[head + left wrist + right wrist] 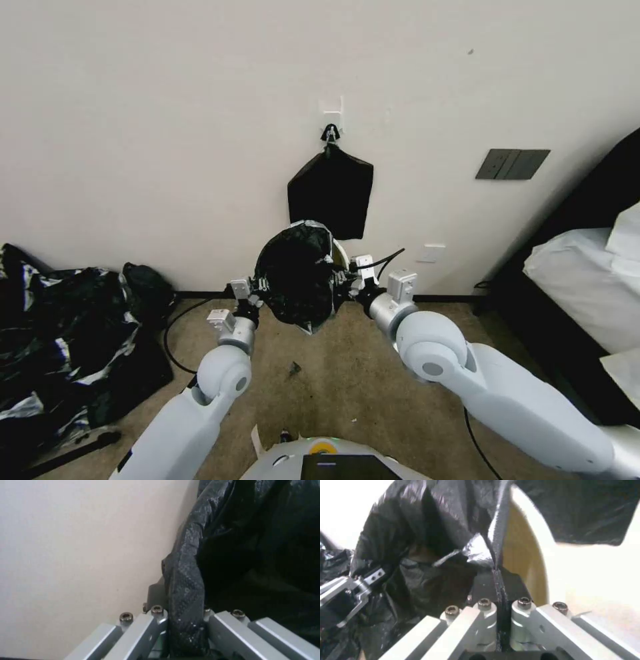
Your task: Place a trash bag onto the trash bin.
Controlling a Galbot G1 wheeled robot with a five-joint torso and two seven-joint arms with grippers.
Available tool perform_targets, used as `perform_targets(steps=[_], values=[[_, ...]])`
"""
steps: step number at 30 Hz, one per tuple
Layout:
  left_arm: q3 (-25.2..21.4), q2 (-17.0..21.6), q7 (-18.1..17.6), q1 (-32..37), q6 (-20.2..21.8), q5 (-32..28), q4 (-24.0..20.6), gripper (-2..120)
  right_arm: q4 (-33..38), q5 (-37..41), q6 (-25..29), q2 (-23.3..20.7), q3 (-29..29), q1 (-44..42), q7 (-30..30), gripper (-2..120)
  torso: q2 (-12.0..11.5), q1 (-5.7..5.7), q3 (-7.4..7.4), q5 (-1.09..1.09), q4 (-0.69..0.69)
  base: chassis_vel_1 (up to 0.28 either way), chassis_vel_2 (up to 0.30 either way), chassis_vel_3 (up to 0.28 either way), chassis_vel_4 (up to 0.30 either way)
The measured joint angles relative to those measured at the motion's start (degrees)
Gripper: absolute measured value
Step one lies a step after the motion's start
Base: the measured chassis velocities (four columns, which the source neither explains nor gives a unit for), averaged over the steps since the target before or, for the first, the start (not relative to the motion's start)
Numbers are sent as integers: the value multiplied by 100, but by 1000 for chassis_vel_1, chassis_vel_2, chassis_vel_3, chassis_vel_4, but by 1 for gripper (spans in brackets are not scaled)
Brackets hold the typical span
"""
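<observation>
My two grippers hold the black trash bag [297, 273] stretched open between them, in front of the wall. The left gripper [257, 288] is shut on the bag's left edge, and a rope of plastic [185, 592] runs out from between its fingers. The right gripper [340, 275] is shut on the right edge, with a thin fold of bag [499, 590] pinched between its pads. The cream trash bin [342, 253] shows as a sliver of rim just behind the bag. Its rim and inner wall [523, 557] curve close beside the right gripper, and the bag hides most of it.
A flat black bundle [331, 190] hangs from a wall hook above the bin. A big heap of black-and-silvery plastic [60, 333] lies on the carpet at the left. A bed with white bedding [587, 280] stands at the right. A black cable [175, 333] trails on the floor.
</observation>
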Motion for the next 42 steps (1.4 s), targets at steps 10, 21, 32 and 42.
perform_targets(steps=[10, 21, 32, 42], values=[[-73, -39, 122, 31, 21, -302, 73, 1, 158, 7, 119, -585, 370, -151, 31, 0, 0, 0, 0, 0, -1, 0, 0, 0, 0], [-184, -69, 407, 111, 29, -519, -1, 1, -257, -102, 142, -799, 509, -117, -321, 0, 0, 0, 0, 0, -1, 0, 0, 0, 0], [-243, -86, 669, 128, 37, -1002, -96, 1, -913, -614, 632, -655, 430, -174, -1623, 0, 0, 0, 0, 1, 0, 0, 0, 0, 0], [-281, -92, 641, 121, 152, -1589, -222, 1, -1364, -1089, 947, -581, 396, -319, -2167, 0, 0, 0, 0, 0, -1, 0, 0, 0, 0]])
